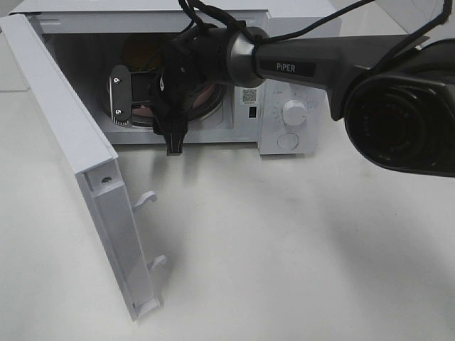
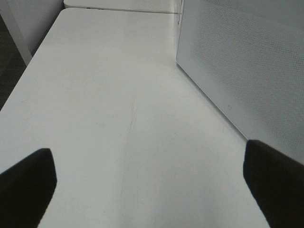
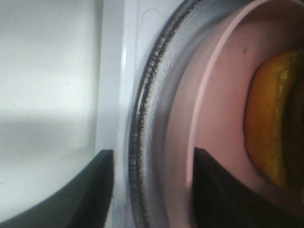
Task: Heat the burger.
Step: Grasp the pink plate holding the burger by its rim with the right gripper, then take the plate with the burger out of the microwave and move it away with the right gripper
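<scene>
The burger (image 3: 268, 128), its golden-brown bun showing, lies on a round pink plate (image 3: 223, 95) on the glass turntable (image 3: 156, 95) inside the open microwave (image 1: 281, 135). My right arm (image 1: 298, 67) reaches into the cavity and partly hides the plate in the exterior view, where the burger shows dimly along with slivers of the plate (image 1: 207, 96). The right gripper (image 3: 152, 190) has its fingers apart, one outside the turntable's rim and one at the plate's edge. I cannot tell whether they touch. Over bare table beside the microwave door, my left gripper (image 2: 147, 190) is wide open and holds nothing.
The microwave door (image 1: 78, 142) hangs open toward the front left, with two latch hooks (image 1: 146, 199) on its inner edge. The control panel with a dial (image 1: 293, 111) is right of the cavity. White table (image 1: 284, 249) lies in front.
</scene>
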You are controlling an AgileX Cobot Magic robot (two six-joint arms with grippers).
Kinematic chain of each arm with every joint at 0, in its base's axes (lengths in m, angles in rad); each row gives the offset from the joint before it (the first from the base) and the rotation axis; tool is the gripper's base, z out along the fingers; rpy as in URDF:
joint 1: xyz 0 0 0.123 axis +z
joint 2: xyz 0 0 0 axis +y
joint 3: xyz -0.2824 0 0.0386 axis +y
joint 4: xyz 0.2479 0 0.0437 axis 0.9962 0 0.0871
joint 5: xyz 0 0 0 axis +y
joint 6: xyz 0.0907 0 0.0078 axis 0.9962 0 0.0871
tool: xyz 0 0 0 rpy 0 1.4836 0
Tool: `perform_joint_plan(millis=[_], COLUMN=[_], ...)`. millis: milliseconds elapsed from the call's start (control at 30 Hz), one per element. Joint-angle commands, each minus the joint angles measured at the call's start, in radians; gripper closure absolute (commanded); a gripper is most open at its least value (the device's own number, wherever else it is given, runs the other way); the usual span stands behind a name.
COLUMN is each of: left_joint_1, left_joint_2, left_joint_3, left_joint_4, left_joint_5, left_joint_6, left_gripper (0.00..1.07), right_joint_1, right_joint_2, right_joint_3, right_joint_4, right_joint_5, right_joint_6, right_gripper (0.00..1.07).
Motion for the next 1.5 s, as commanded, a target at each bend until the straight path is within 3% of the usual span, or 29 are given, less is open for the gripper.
perform_joint_plan(millis=[33, 100, 133, 200, 900, 1267, 1333, 1433, 1500], left_joint_1=[0.005, 0.005, 0.005, 0.005, 0.005, 0.005, 0.005, 0.005, 0.005], left_joint_2=[-0.006, -0.006, -0.006, -0.006, -0.006, -0.006, -0.006, -0.006, -0.006], left_joint_3=[0.0, 0.0, 0.0, 0.0, 0.0, 0.0, 0.0, 0.0, 0.0], left_joint_4=[0.001, 0.001, 0.001, 0.001, 0.001, 0.001, 0.001, 0.001, 0.001], left_joint_5=[-0.015, -0.015, -0.015, -0.015, -0.015, -0.015, -0.015, -0.015, -0.015], left_joint_6=[-0.005, -0.005, -0.005, -0.005, -0.005, -0.005, -0.005, -0.005, -0.005], left_gripper=[0.06, 0.06, 0.06, 0.06, 0.06, 0.06, 0.06, 0.06, 0.06], right_joint_1=[-0.001, -0.001, -0.001, -0.001, 0.002, 0.002, 0.002, 0.002, 0.002], right_joint_2=[0.006, 0.006, 0.006, 0.006, -0.04, -0.175, -0.228, -0.242, -0.298], right_joint_3=[-0.005, -0.005, -0.005, -0.005, 0.0, 0.196, 0.273, 0.296, 0.393], right_joint_4=[0.008, 0.012, 0.015, 0.015, 0.054, 0.087, 0.091, 0.093, 0.093], right_joint_5=[-0.028, -0.033, -0.045, -0.049, 0.048, -0.043, -0.102, -0.118, -0.185], right_joint_6=[0.013, 0.013, 0.013, 0.013, -0.107, -0.25, -0.297, -0.309, -0.354], right_gripper=[0.88, 0.94, 1.05, 1.07, 1.07, 1.07, 1.07, 1.07, 1.07])
